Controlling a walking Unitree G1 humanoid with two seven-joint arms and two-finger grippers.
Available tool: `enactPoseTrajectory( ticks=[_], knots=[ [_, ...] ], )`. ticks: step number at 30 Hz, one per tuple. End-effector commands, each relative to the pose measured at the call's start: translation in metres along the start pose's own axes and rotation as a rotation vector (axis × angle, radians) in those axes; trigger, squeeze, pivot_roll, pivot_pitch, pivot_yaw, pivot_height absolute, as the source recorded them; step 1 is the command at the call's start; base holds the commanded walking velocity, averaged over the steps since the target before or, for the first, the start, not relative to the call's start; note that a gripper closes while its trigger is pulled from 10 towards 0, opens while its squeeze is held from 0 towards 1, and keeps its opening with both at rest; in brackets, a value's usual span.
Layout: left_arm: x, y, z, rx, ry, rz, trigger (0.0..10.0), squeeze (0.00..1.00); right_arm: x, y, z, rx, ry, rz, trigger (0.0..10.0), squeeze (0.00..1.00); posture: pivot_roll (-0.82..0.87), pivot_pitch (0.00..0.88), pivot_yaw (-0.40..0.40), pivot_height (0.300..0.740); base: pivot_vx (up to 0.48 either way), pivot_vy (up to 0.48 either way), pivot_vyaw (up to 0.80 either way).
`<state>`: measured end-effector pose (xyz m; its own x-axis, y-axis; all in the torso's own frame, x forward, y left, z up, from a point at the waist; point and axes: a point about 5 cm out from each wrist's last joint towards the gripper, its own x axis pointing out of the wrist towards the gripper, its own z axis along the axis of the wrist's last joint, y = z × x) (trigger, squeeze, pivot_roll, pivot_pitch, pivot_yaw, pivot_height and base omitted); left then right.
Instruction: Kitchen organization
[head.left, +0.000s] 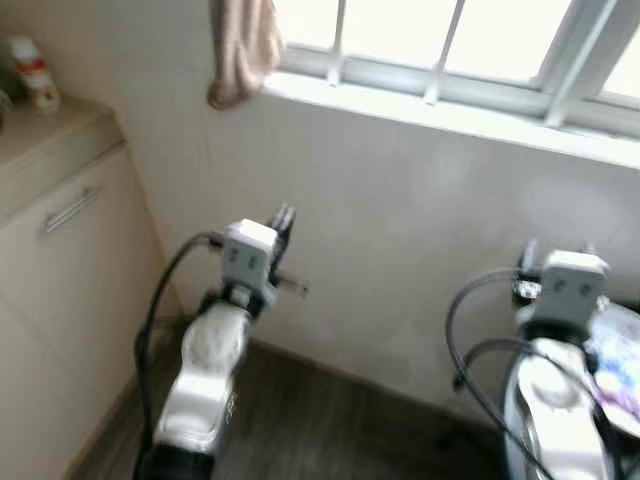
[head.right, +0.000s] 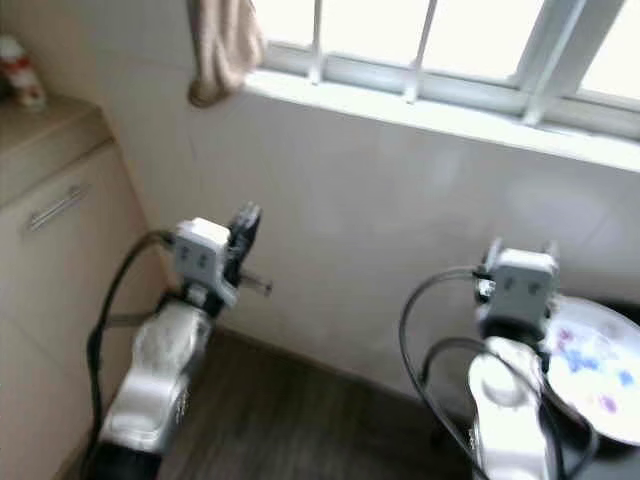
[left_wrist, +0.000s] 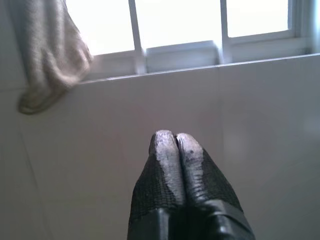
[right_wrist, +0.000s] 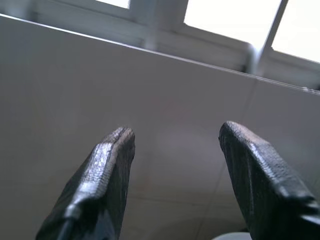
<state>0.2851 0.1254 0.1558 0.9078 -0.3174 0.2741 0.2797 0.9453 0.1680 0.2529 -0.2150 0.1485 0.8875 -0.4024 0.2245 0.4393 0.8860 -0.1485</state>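
Note:
Both silver arms are raised in front of a white tiled wall (head.left: 400, 200) under a window. My left gripper (left_wrist: 173, 142) is shut with its two black fingers pressed together and nothing between them; it points at the wall below the sill. My right gripper (right_wrist: 175, 140) is open and holds nothing, facing the same wall. A beige cloth (head.left: 243, 48) hangs over the window sill at the upper left, and the left wrist view has it too (left_wrist: 47, 55). A white plate with coloured marks (head.right: 600, 370) sits low at the right, beside the right arm.
A beige cabinet with a metal handle (head.left: 68, 210) stands at the left, its counter carrying a small white and red bottle (head.left: 32, 72). Dark wood floor (head.left: 320, 420) runs along the foot of the wall. The window frame (head.left: 480, 60) spans the top.

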Motion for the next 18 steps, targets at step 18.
enactPoseTrajectory(
  ticks=[18],
  knots=[
    [0.003, -0.006, 0.002, 0.004, -0.004, -0.020, 10.0, 0.00, 0.007, -0.079, -0.057, 0.296, 0.414, -0.537, 10.0, 0.00, 0.12, 0.000, -0.054, 0.740, 0.000, 0.000, 0.00]
  ],
)
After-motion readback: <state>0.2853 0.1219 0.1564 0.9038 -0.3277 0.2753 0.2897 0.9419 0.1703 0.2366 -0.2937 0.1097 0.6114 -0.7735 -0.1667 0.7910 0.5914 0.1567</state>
